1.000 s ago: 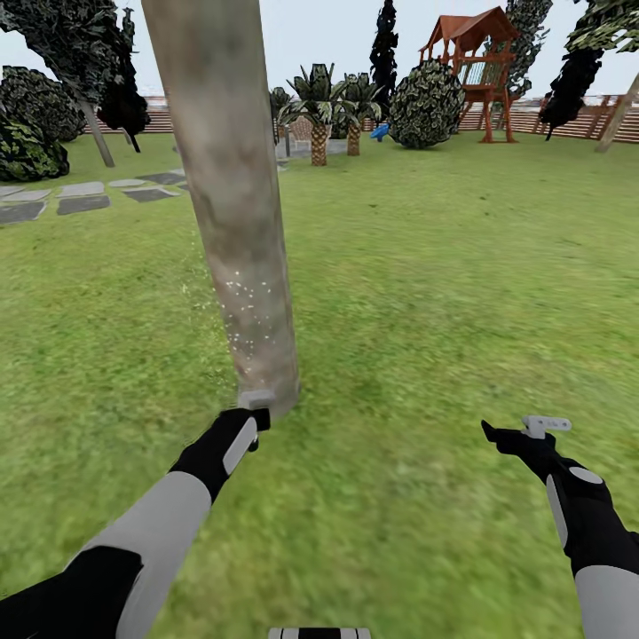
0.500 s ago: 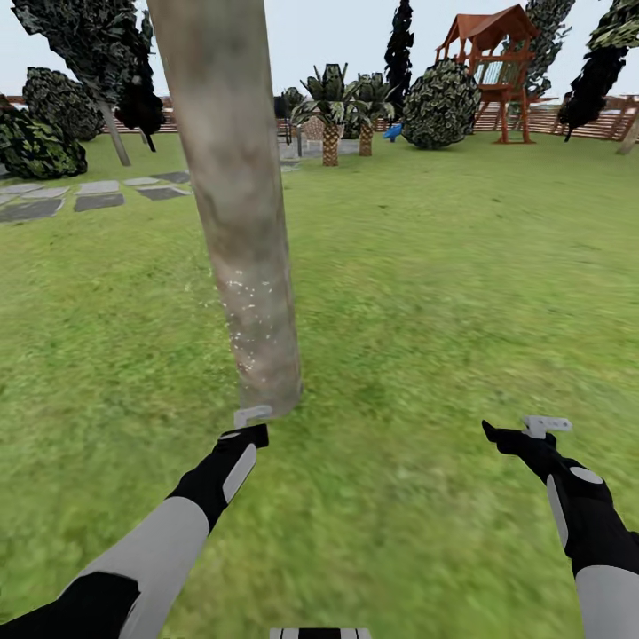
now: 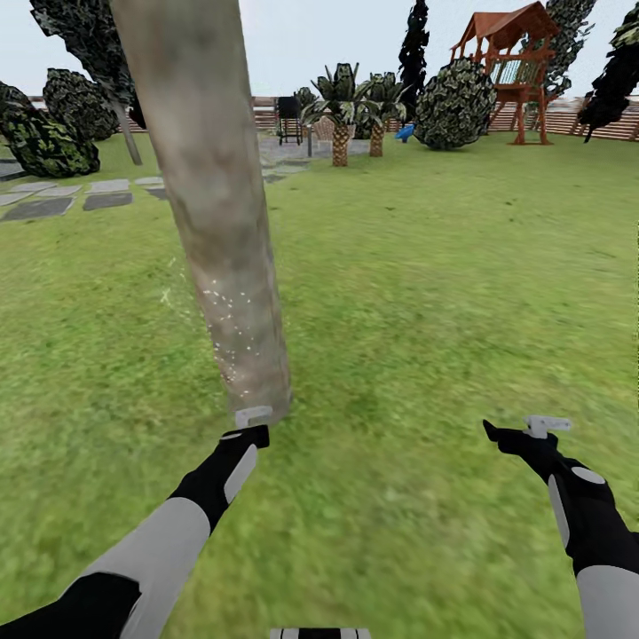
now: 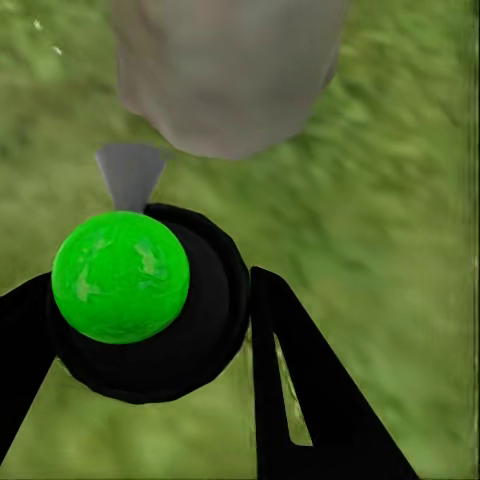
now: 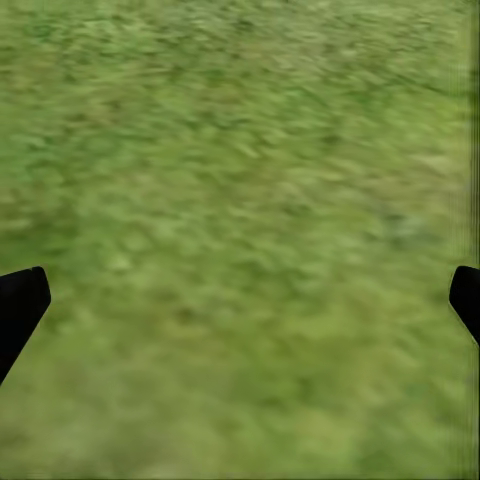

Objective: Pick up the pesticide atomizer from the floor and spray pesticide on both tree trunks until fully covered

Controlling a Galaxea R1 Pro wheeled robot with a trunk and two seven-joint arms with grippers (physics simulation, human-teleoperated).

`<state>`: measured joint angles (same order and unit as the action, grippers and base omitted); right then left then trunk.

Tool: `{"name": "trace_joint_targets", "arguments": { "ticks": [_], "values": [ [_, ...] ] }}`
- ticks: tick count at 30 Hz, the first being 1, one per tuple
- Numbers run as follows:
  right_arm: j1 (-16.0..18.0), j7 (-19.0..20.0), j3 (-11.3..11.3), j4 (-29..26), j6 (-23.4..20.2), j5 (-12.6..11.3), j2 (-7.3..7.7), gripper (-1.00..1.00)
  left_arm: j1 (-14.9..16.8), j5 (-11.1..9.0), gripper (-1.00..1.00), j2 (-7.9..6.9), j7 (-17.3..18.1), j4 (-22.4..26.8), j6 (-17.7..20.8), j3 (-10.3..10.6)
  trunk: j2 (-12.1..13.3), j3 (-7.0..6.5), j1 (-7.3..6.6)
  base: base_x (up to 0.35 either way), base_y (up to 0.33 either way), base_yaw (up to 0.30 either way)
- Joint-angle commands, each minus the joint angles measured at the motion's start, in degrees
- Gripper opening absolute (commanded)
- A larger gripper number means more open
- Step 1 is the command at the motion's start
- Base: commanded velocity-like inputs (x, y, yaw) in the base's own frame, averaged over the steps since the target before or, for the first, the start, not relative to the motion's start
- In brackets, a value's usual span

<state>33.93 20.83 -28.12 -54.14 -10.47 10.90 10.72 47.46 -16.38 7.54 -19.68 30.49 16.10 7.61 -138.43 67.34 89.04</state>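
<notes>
Fenced lawn [image 3: 426, 293], spraying at the foot of one tree trunk [image 3: 213, 204].
Left gripper [image 4: 150, 320] pinches the pesticide atomizer [image 4: 120, 278], nozzle just short of the bark; white pesticide [image 3: 232, 319] specks dot only a low band. Judgement: raise the aim and sweep upward, holding the nozzle square to the trunk. Right gripper [image 5: 240, 300] spread wide, empty over grass.

a flat green lawn [image 3: 426, 293] fills most of the frame. a thick mottled tree trunk [image 3: 217, 213] rises from it left of centre, tilted. grey stepping stones [image 3: 67, 197] lie at the left edge. palms [image 3: 342, 111], a round shrub [image 3: 454, 105] and a wooden play tower [image 3: 510, 67] stand along the top.
</notes>
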Motion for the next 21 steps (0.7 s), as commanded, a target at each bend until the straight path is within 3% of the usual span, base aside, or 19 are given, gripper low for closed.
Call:
{"name": "trace_joint_targets", "arguments": {
  "ticks": [1,7,21],
  "values": [
    [0.0,0.0,0.0,0.0,0.1,0.0,0.0,1.0,0.0,0.0,-1.0,0.01,0.0,0.0,0.0,0.0,0.0,-0.05,0.0,0.007,-0.273,0.0],
    [0.0,0.0,0.0,0.0,0.0,0.0,-0.03,1.0,0.0,0.0,-1.0,0.26,0.0,0.0,0.0,0.0,0.0,-0.53,0.0,0.042,-0.272,0.064],
    [0.0,-0.1,0.0,0.1,0.0,0.1,-0.09,1.0,-0.3,0.0,-1.0,0.35,0.0,-0.1,0.0,0.1,0.0,-1.31,0.0,0.144,-0.247,0.221]
  ]
}}
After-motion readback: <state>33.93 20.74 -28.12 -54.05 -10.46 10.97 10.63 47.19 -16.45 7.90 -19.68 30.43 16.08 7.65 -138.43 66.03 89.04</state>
